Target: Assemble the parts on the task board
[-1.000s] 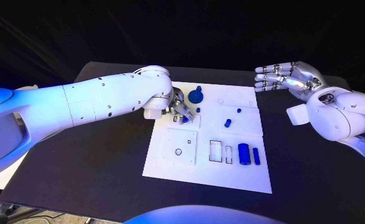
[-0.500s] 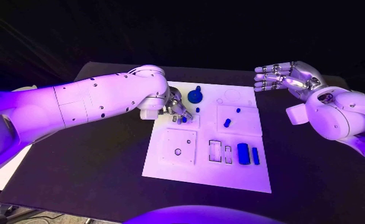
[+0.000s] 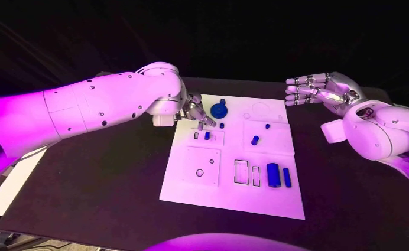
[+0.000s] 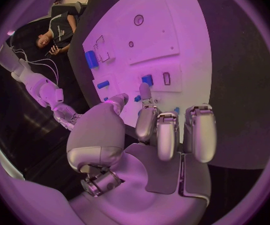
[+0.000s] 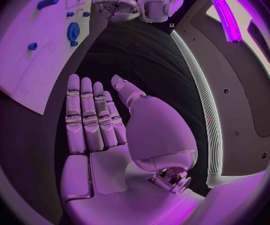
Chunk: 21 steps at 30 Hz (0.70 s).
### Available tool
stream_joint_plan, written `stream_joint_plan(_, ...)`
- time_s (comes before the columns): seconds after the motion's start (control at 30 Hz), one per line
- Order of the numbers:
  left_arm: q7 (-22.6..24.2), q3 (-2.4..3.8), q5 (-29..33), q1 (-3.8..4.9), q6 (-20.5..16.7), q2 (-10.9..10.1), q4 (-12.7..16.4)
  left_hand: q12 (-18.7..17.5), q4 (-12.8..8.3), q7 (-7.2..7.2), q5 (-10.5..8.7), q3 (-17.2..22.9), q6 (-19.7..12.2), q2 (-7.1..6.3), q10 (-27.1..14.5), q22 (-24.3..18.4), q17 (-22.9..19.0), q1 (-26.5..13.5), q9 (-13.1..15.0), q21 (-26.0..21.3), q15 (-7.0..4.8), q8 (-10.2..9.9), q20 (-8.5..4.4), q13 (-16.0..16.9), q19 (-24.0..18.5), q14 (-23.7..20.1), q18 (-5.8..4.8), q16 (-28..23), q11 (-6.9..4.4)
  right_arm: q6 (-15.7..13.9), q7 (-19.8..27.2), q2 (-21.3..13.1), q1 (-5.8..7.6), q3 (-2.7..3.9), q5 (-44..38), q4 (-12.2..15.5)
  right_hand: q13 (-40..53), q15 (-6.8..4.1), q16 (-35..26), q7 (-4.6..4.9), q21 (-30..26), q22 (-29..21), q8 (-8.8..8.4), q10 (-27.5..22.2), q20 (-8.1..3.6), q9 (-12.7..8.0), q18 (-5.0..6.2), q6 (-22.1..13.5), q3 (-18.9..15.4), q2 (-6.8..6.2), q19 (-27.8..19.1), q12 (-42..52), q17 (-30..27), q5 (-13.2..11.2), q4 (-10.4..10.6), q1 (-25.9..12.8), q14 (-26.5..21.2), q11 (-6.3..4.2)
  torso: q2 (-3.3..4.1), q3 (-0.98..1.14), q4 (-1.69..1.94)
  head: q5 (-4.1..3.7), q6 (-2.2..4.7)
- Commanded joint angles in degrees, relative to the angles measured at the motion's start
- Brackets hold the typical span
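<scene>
Head view: left hand (image 3: 198, 115) drawn back a little from the short blue part (image 3: 206, 135) since a second ago, toward the far left corner of the task board (image 3: 213, 186). Now hovering between that part and the blue gear (image 3: 219, 109), fingers pointing down and loosely apart, nothing held. Short blue part left in its small slot near the board's left edge, which reads as one insertion finished (a judgement only). Blue peg (image 3: 255, 139) lying mid-board. Large blue block (image 3: 273, 173) and a slim blue bar (image 3: 287, 176) lying toward the near right corner. Right hand (image 3: 317, 90) unmoved, raised over the counter (image 3: 102, 174) off the board's far right corner, palm facing the board, fingers straight, empty.

Left wrist view: thumb and fingers spread above the board with bare palm between them. One fingertip close above the short blue part, contact impossible to judge. Empty slot just beside that part.

Right wrist view: flat open palm, fingers side by side, nothing in it (clearly idle). Gear and left hand visible beyond, across the board.
</scene>
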Motion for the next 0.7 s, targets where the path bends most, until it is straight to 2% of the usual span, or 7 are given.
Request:
stream_joint_plan(0.03,-2.57,0.28,0.64,1.28,1.18,0.07,-0.8,-2.59,-0.49,1.15,0.03,-0.76,-3.23,0.08,-2.02,5.6,15.09,2.53,-0.99,-1.48,0.27,-2.15,-0.04,-2.89,1.61,6.14,0.01,0.18,0.87,0.83,0.3,0.04,-0.06,0.0,-0.38,-0.1,-0.03,0.08,-0.16,0.23,-0.32,-0.08,-0.23,-0.35,-0.04,-0.05,0.33,-0.17,0.29,-0.41,0.5,-0.2,-0.09,0.33,-0.16,0.06,-0.13,0.11,0.08,0.01,0.06,0.05,0.36)
stream_joint_plan(0.17,-1.73,0.44,2.39,2.97,-1.72,1.61,-5.15,-7.87,-0.75,3.37,-0.01,-2.3,-6.82,0.02,-5.88,3.22,15.09,6.11,-3.63,-3.25,1.94,-6.11,1.33,-8.9,0.56,6.14,0.52,0.18,2.77,0.71,0.38,0.13,-0.07,0.0,-0.38,-0.31,-0.03,0.08,-0.16,0.23,-0.32,-0.08,-0.23,-0.35,-0.04,-0.05,0.33,-0.17,0.29,-0.41,0.5,-0.2,-0.09,0.33,-0.16,0.06,-0.13,0.11,0.01,0.02,0.09,0.05,0.54)
stream_joint_plan(0.2,-1.33,0.4,2.69,3.29,-2.69,2.32,-6.84,-8.58,-0.72,3.58,-0.78,-2.84,-7.01,-0.34,-6.37,2.9,15.09,6.58,-4.06,-3.5,2.13,-6.57,1.57,-9.75,0.42,6.14,0.6,0.18,3.0,0.69,0.4,0.17,-0.07,0.0,-0.38,-0.33,-0.03,0.08,-0.16,0.23,-0.32,-0.08,-0.23,-0.35,-0.04,-0.05,0.33,-0.17,0.29,-0.41,0.5,-0.2,-0.09,0.33,-0.16,0.06,-0.13,0.11,0.0,0.06,0.07,0.04,0.58)
stream_joint_plan(0.27,-0.67,0.27,2.75,3.63,-3.68,3.47,-9.43,-9.12,-0.17,3.84,-5.78,-4.23,-7.05,-0.39,-6.73,2.57,15.09,7.96,-5.16,-3.82,2.46,-7.53,2.02,-10.54,0.29,6.14,0.71,0.18,3.28,0.62,0.45,0.24,-0.07,0.0,-0.38,-0.4,-0.03,0.08,-0.16,0.23,-0.32,-0.08,-0.23,-0.35,-0.04,-0.05,0.33,-0.17,0.29,-0.41,0.5,-0.2,-0.09,0.33,-0.16,0.06,-0.13,0.11,0.03,0.06,0.03,-0.02,0.83)
stream_joint_plan(0.3,-0.32,0.19,2.49,3.76,-4.0,4.1,-10.82,-9.12,-0.03,3.9,-6.76,-4.68,-6.93,-0.42,-6.71,2.62,15.09,8.47,-5.47,-3.81,2.49,-7.73,2.14,-10.62,0.33,6.14,0.7,0.18,3.35,0.61,0.46,0.29,-0.07,0.0,-0.38,-0.44,-0.03,0.08,-0.16,0.23,-0.32,-0.08,-0.23,-0.35,-0.04,-0.05,0.33,-0.17,0.29,-0.41,0.5,-0.2,-0.09,0.33,-0.16,0.06,-0.13,0.11,0.07,0.01,-0.01,-0.01,0.88)
stream_joint_plan(0.5,0.85,-0.39,-0.23,4.1,-2.68,7.26,-17.5,-7.96,1.14,3.13,-7.53,-7.16,-3.74,0.15,-5.69,3.86,15.09,10.87,-5.77,-3.01,2.11,-6.44,2.03,-9.84,1.02,6.14,0.45,0.18,2.78,0.55,0.49,0.41,-0.07,0.0,-0.38,-0.61,-0.03,0.08,-0.16,0.23,-0.32,-0.08,-0.23,-0.35,-0.04,-0.05,0.33,-0.17,0.29,-0.41,0.5,-0.2,-0.09,0.33,-0.16,0.06,-0.13,0.11,0.32,-0.19,-0.09,0.01,1.51)
stream_joint_plan(0.7,1.1,-1.38,-2.11,4.07,0.66,9.54,-21.46,-7.26,1.5,2.68,-7.52,-8.26,-2.9,0.68,-5.14,4.58,15.09,11.63,-5.34,-2.53,1.79,-5.58,1.72,-9.18,1.38,6.14,0.28,0.18,2.39,0.53,0.54,0.53,-0.07,0.0,-0.38,-0.67,-0.03,0.08,-0.16,0.23,-0.32,-0.08,-0.23,-0.35,-0.04,-0.05,0.33,-0.17,0.29,-0.41,0.5,-0.2,-0.09,0.33,-0.16,0.06,-0.13,0.11,0.29,-0.2,-0.03,0.24,1.24)
